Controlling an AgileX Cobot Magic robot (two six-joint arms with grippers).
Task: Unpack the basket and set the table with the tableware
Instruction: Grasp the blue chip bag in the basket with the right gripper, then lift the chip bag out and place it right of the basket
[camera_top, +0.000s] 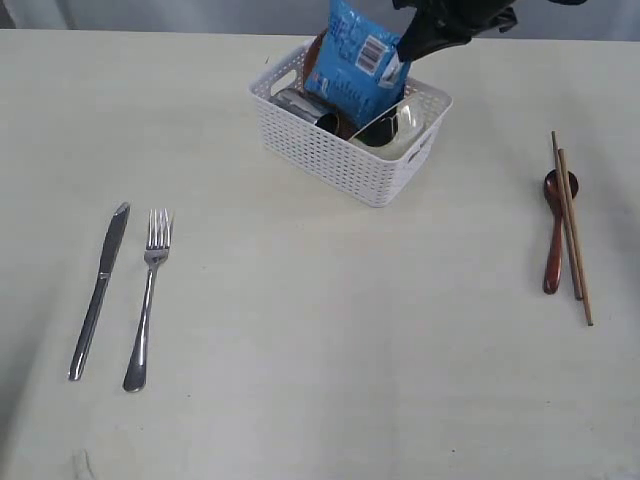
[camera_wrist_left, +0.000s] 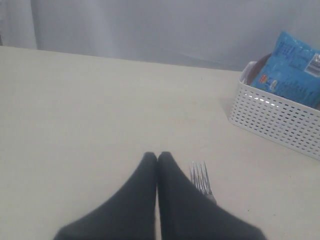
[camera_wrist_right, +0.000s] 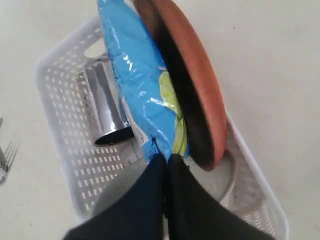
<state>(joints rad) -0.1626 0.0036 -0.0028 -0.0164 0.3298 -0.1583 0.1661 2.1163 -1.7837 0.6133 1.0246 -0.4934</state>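
Pale cream counter carries a white basket at its far middle. A knife and fork lie side by side on the left. On the right, chopsticks lie across a red spoon. In the basket a blue packet stands tilted against a brown plate on edge, covering much of it, with a steel cup lying beside and a pale bowl below. The right tool is pinched tight on the packet's edge. The left tool, fingers pressed together and empty, hangs well above the counter.
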